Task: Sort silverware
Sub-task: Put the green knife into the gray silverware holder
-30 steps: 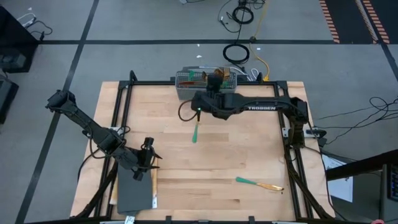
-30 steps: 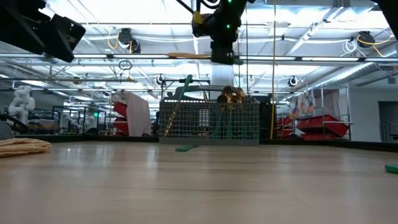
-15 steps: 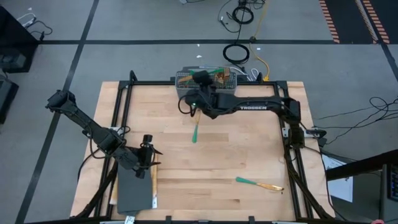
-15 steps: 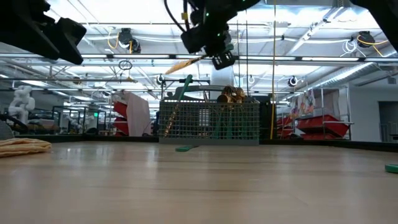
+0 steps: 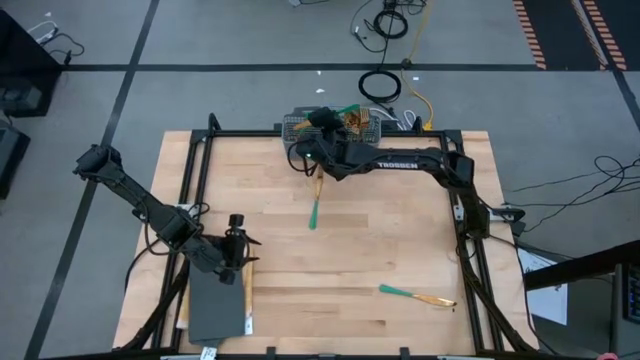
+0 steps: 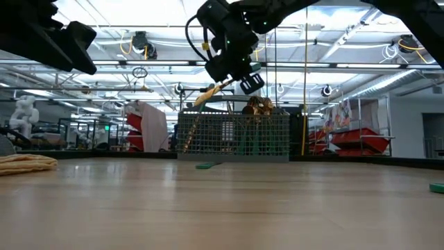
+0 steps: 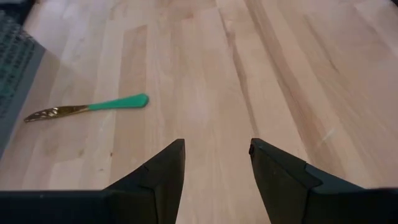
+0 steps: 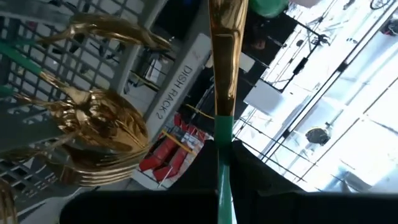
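Observation:
My right gripper hangs over the grey wire basket at the table's far edge, shut on a knife with a gold blade and a teal handle. Gold heads of other silverware stand up in the basket below it. One teal-handled piece lies flat mid-table, also seen in the left wrist view. Another lies near the right front. My left gripper waits open above the table's near left part, touching nothing. My right gripper pinches the knife between its two fingers on the teal handle, close to where the gold blade begins. The fingers lie across the handle. The knife is lifted clear above the basket, tilted, gold blade slanting down and the handle's free end sticking out behind.
A dark grey tray with a light wooden strip lies at the near left corner beside my left gripper. A black frame runs along the table's edges. Bare wood spreads between the basket and the loose pieces.
My right gripper has moved toward the table's far left, over the basket, and come down a little. It has tipped, so the knife, level a second ago, now slants with its gold blade down toward the basket.

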Robot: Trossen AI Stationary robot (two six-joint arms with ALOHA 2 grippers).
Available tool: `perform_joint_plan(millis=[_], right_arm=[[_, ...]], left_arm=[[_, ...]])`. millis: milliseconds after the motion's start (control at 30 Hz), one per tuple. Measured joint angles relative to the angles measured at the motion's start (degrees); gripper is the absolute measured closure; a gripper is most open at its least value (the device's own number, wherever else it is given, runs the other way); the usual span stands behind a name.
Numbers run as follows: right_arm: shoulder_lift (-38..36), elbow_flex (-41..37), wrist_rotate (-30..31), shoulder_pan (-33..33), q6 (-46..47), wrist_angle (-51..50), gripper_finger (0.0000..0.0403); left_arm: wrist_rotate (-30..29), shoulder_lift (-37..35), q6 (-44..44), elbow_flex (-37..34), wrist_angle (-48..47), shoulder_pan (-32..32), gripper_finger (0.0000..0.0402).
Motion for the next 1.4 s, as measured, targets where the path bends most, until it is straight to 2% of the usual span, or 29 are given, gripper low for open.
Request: perform_joint_plan(millis=[200, 667, 867, 1400], right_arm=[[1.61, 0.0, -1.68, -0.2, -5.03, 2.2, 0.0402], [3.93, 0.0, -3.69, -0.07, -14.32, 8.4, 0.0403], [3.93, 0.0, -5.34, -0.07, -16.55, 7.78, 0.04], [3.91, 0.0, -8.88, -0.07, -17.45, 12.16, 0.0284]], left_arm=[[-3.33, 0.0, 0.04, 0.0, -1.24, 0.0, 0.0212], [-4.47, 0.0, -0.26, -0.04, -2.34, 0.0, 0.0212], [-4.51, 0.0, -0.28, -0.04, -2.16, 0.0, 0.0212], [-6.02, 0.02, -0.22, -0.04, -2.34, 0.0, 0.0212]])
